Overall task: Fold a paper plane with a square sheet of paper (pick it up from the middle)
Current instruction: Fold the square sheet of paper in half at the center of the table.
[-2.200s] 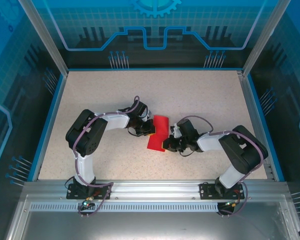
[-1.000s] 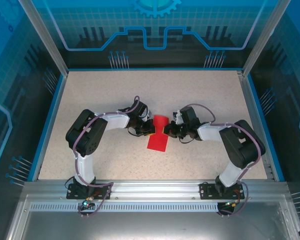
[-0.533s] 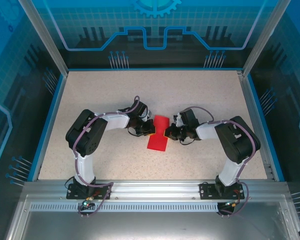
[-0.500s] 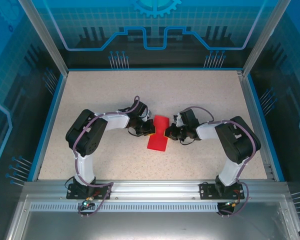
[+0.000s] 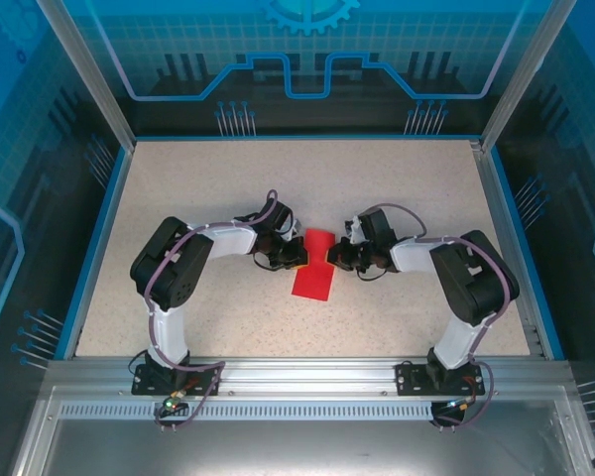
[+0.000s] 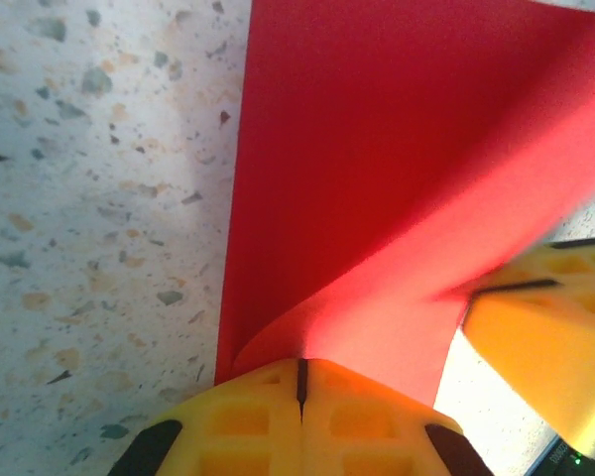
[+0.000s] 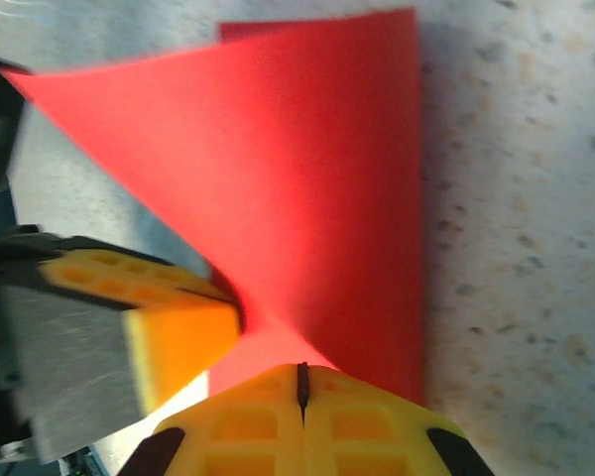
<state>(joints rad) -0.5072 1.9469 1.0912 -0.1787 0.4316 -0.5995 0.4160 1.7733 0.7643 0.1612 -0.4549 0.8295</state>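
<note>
We pinch the square sheet of paper (image 5: 312, 280) from both sides, with the left gripper (image 6: 299, 382) and right gripper (image 7: 302, 387) squeezed tight on its edges. It lies in the middle of the table (image 5: 228, 188) — long way pointing away from us.

We take this for a robotics lab, and more exactly an enclosed test cell. A speckled worktop (image 5: 228, 188) with a blue rim (image 5: 97, 238) is boxed in by aluminium posts (image 5: 84, 74) and translucent blue panels (image 5: 397, 59), which are printed with circuit-style lines and a gear emblem (image 5: 307, 12). At the near edge we see two small robot arms, the left arm (image 5: 174, 266) and the right arm (image 5: 473, 283), bolted side by side to an aluminium rail (image 5: 307, 372). Purple cables (image 5: 151, 297) loop along their links, and a slotted metal strip (image 5: 297, 409) runs in front of the rail. We count the bare, purpose-built surfaces and exposed wiring as marks of an experimental rig
</note>
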